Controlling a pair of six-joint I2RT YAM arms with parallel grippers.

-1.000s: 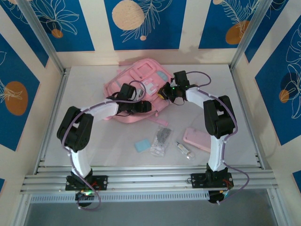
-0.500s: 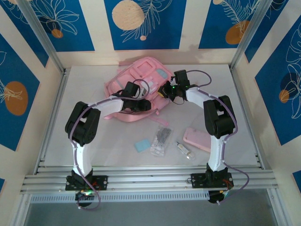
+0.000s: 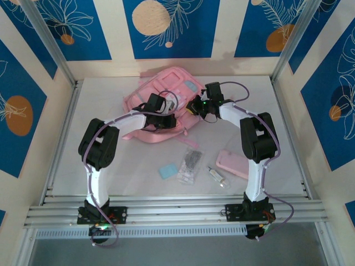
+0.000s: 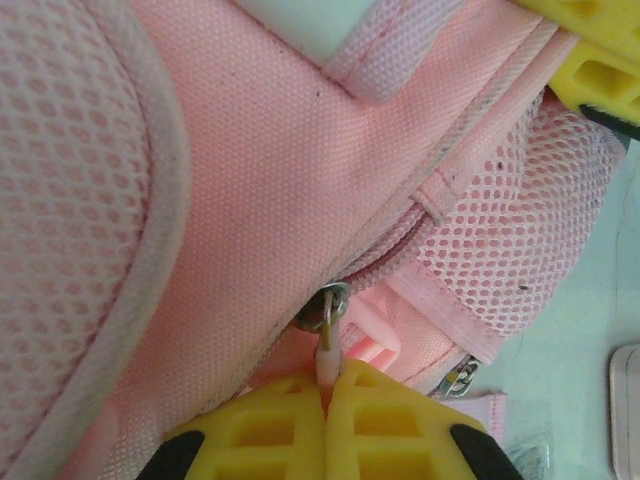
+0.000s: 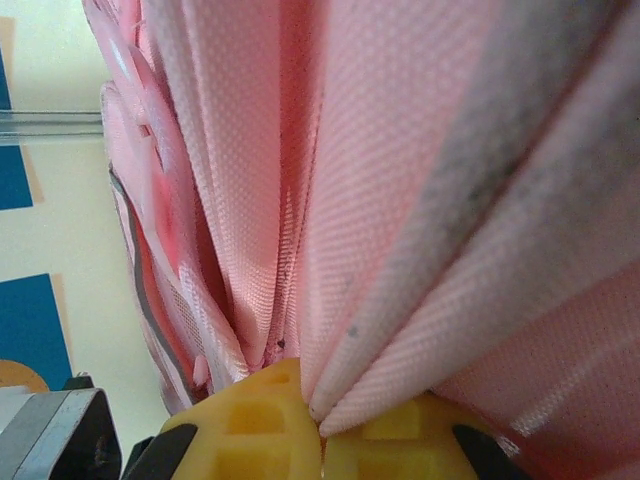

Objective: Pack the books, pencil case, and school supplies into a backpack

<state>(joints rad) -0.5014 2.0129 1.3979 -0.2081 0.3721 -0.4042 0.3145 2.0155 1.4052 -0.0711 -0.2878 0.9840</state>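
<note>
Grip made: left end effector, open a second ago, now clamps zipper pull on backpack at far centre of bench. Right end effector pinches fold of backpack fabric. Zip likely ready to be drawn; packing not begun. Pencil case, blue pad, clear bag, tube lie nearer arms, apart from backpack. Zip track, bag interior hidden by fabric.

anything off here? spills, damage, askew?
Nothing stands out. The left gripper is shut on the backpack zipper pull, the right gripper on a fold of its fabric. The pencil case, blue pad, clear bag and tube lie on the table, nothing spilled.
</note>
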